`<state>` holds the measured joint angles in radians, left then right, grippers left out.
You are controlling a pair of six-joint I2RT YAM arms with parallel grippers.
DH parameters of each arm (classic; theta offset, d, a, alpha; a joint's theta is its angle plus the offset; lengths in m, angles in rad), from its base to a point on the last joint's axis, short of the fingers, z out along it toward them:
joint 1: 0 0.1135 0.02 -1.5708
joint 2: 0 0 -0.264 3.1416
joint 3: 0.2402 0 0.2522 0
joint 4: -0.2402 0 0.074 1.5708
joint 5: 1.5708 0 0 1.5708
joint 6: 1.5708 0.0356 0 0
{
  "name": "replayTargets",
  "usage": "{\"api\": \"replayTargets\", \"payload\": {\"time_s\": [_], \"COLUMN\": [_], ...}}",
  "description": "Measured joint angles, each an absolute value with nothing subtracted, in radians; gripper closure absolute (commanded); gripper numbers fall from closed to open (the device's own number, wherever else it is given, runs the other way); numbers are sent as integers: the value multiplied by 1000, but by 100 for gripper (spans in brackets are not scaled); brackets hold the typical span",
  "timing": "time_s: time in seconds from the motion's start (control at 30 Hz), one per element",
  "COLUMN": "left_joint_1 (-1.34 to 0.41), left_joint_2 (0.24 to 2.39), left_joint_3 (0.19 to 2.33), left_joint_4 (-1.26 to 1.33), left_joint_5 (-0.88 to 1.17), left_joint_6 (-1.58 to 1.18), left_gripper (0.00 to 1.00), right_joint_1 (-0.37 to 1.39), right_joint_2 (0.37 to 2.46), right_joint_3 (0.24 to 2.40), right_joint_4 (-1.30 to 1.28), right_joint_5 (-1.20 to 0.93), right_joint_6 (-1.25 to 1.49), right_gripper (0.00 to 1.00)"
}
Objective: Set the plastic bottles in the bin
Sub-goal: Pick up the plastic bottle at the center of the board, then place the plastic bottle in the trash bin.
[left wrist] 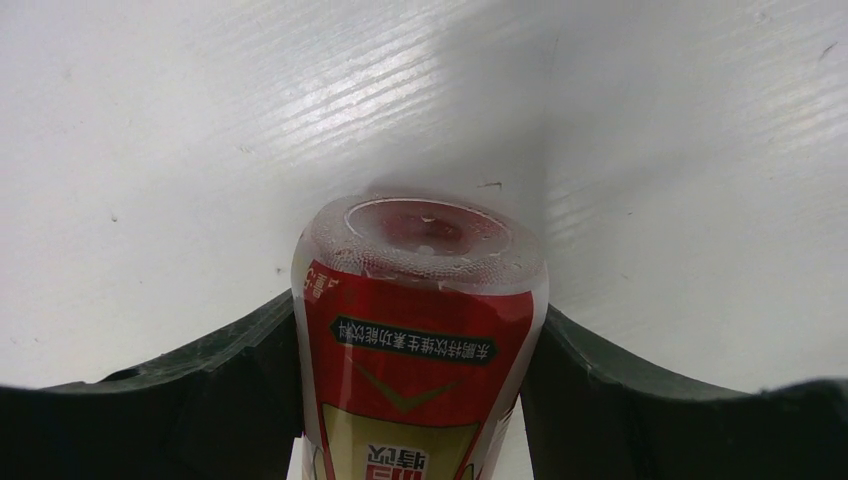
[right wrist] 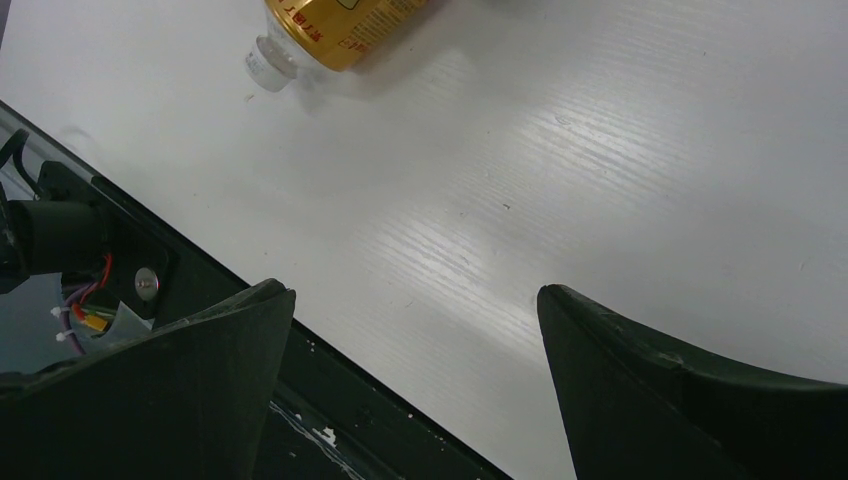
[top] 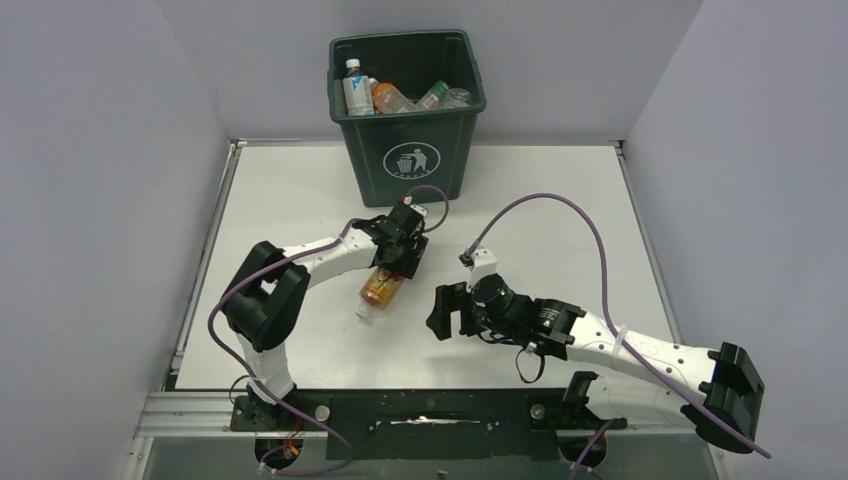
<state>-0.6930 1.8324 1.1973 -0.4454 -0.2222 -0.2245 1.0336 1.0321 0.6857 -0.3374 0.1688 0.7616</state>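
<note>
A clear plastic bottle (top: 380, 289) with a red and yellow-orange label lies on the white table, its white cap toward the near edge. My left gripper (top: 401, 256) is shut on its body, and the left wrist view shows both dark fingers pressed against the bottle (left wrist: 420, 345) on either side of the left gripper (left wrist: 418, 312). The dark green bin (top: 408, 160) stands at the back with several bottles (top: 390, 97) inside. My right gripper (top: 446, 313) hovers open to the right of the bottle. In the right wrist view the bottle (right wrist: 335, 30) lies far ahead of the empty right gripper (right wrist: 410, 292).
The table's (top: 560, 210) black front rail (right wrist: 330, 380) runs below the right gripper's left finger. Grey walls enclose the table on the left, right and back. Purple cables arch over both arms.
</note>
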Motion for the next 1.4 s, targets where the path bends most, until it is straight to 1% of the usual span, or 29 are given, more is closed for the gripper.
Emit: {"api": "replayTargets", "payload": {"time_s": [0.33, 0.63, 0.8, 1.07, 1.2, 1.4], "left_joint_1": [-693, -693, -690, -665, -641, -571], "left_joint_2": [1810, 1758, 1727, 1722, 1721, 1720], "left_joint_3": [1278, 1408, 1528, 1790, 1903, 2018], "left_joint_4": [-472, -535, -578, -633, -643, -639], "left_joint_5": [-216, -189, -147, -60, 4, 129], "left_joint_6": [-224, -224, -226, -233, -253, -300], "left_gripper": [54, 54, 54, 54, 54, 54], "right_joint_1": [1034, 1034, 1034, 1034, 1034, 1034], "right_joint_2": [1036, 1041, 1042, 1042, 1042, 1042], "right_joint_3": [686, 686, 686, 686, 686, 686], "right_joint_4": [-339, -339, -339, -339, -339, -339], "right_joint_5": [169, 169, 168, 168, 168, 168], "right_joint_6": [762, 761, 761, 761, 761, 762], "right_gripper": [2, 2, 2, 2, 2, 2]}}
